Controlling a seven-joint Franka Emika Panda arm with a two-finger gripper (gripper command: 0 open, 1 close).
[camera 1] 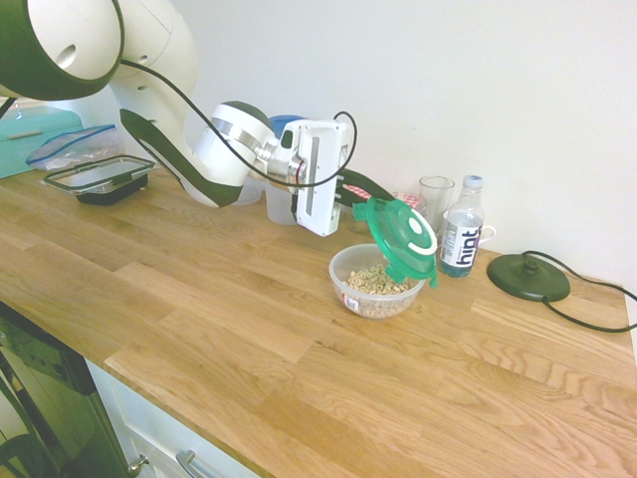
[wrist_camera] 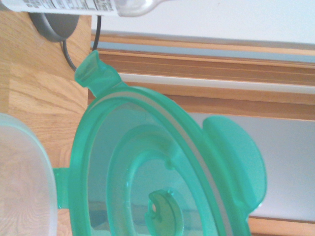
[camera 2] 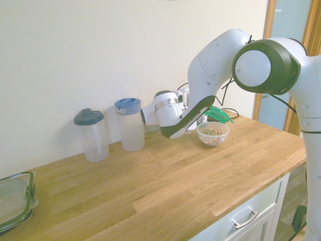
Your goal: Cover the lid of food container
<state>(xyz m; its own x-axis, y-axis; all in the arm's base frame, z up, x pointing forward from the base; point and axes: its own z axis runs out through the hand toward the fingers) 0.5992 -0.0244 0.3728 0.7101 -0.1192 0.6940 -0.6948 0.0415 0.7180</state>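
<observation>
Wooden counter [camera 1: 289, 388]: tilted lid [camera 1: 402, 237], edge clamped in gripper [camera 1: 384, 199].

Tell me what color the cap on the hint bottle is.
The cap is pale blue, seen best in the first exterior view.

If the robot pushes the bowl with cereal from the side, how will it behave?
The food container looks thin and partly filled, so probably light. Its flat-looking base suggests sliding more than tipping. Being open, it might spill some cereal rings if jolted.
</observation>
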